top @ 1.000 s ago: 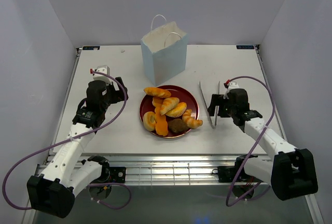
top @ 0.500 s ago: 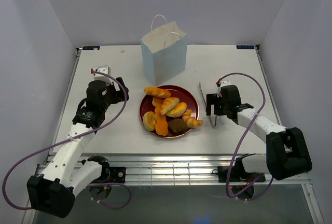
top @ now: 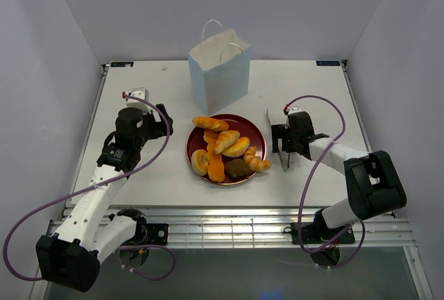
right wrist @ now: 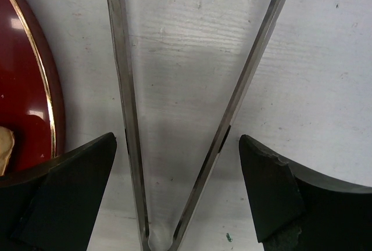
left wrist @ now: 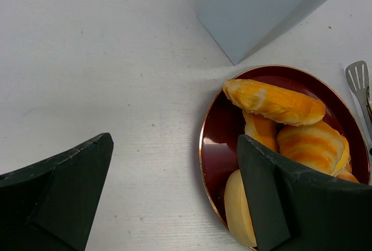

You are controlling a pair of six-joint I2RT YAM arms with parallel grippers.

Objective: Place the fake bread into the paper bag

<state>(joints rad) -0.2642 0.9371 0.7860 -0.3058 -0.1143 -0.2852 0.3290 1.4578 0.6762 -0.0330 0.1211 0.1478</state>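
Note:
The fake bread (top: 227,140), several golden, orange and dark brown toy pastries, lies piled on a round dark red plate (top: 252,126) at mid-table. The pale blue paper bag (top: 220,69) stands upright and open behind the plate. My left gripper (top: 164,122) hovers open left of the plate; in its wrist view (left wrist: 174,140) there is bare table between the fingers, and the bread (left wrist: 273,101) lies to the right. My right gripper (top: 280,138) is open, low over metal tongs (top: 285,163). In the right wrist view the fingers (right wrist: 64,187) straddle both tong arms (right wrist: 125,106) without touching.
The tongs lie flat right of the plate, hinge towards me and tips pointing away (left wrist: 357,79). The plate rim (right wrist: 32,88) is just left of my right gripper. White walls enclose the table on three sides.
My right arm has swung left and lowered over the tongs, gripper still open. The left arm, the bread and the bag have not moved.

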